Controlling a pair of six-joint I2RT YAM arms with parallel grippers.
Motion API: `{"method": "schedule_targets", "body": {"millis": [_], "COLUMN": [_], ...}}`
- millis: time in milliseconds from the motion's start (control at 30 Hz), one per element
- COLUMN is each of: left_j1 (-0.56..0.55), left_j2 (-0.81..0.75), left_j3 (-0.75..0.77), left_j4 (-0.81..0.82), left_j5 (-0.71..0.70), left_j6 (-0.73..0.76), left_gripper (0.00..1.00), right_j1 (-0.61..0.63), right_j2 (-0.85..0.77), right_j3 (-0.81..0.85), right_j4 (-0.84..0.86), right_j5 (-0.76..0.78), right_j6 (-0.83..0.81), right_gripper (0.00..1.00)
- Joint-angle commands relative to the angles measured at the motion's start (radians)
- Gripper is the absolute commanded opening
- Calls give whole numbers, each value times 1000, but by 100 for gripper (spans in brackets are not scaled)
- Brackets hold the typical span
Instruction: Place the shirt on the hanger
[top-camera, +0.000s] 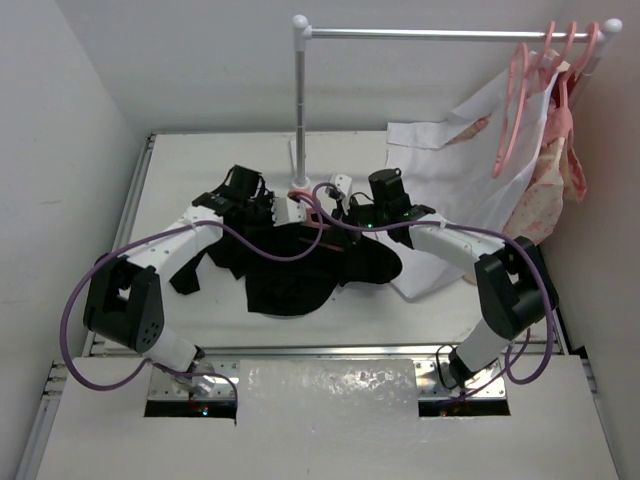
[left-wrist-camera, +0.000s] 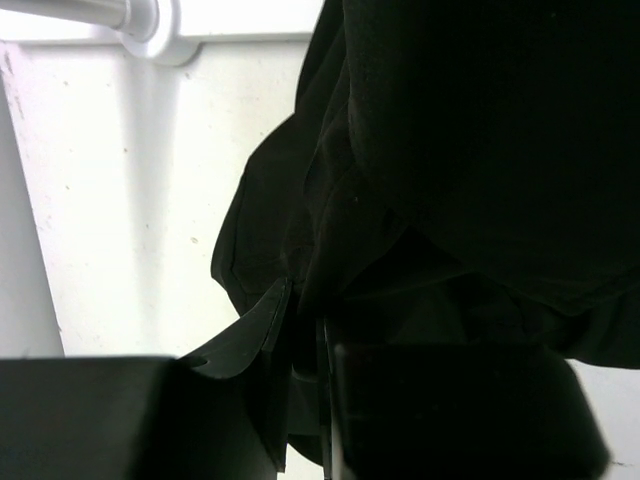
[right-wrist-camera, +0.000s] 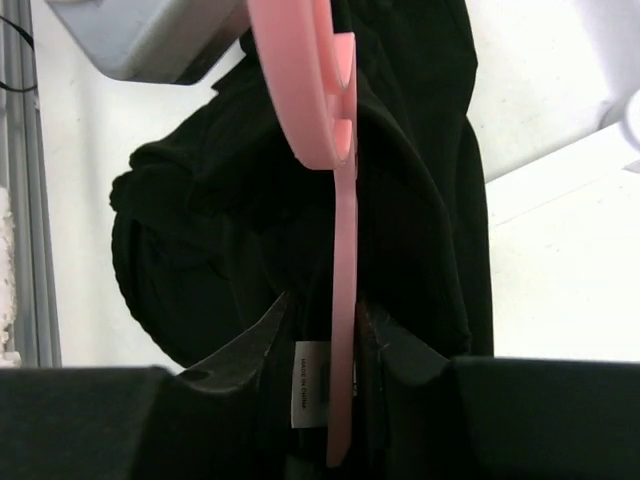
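While unclear from top, hanger in parted rt claw, shirt behind

The hanger runs off the right wrist view's top edge.

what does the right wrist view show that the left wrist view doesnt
Only the right wrist view: the pink hanger standing on edge between the jaws, and a white label beside it. Both: the rack's white base, the black shirt bunched close to the jaws, and the white table.
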Motion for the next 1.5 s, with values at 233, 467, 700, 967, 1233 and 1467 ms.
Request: {"method": "schedule_targets", "body": {"millis": [233,467,700,967,1233,1467], "left_j1": [-15,-25,-61,18,143,144], "left_j2": [-34,-3,32,-9,-66,-113], "left_j3": [6,-86,-11,3,60,159], "left_j4": [149,288,237,192,124,121], "left_j5": [71,-239,-239,-52,196,287], "left_j6": [-37,95,38,-34,-105,-259], "left_gripper": [13,33,43,60,61,100], "right_j1": [17,9,14,-15,-21,-21], "right_j2": [3,-97,-127,-198,-238,-287], "right_j3": [-37,-28,-42,-38,22,120], "right_j4": [72,49,53,-24,-111,-193], "right_j5": [8,36,42,90,131,359], "right_j6": [32,18,7,-36,-45,90], "right_gripper": [0,0,0,0,0,0]}}
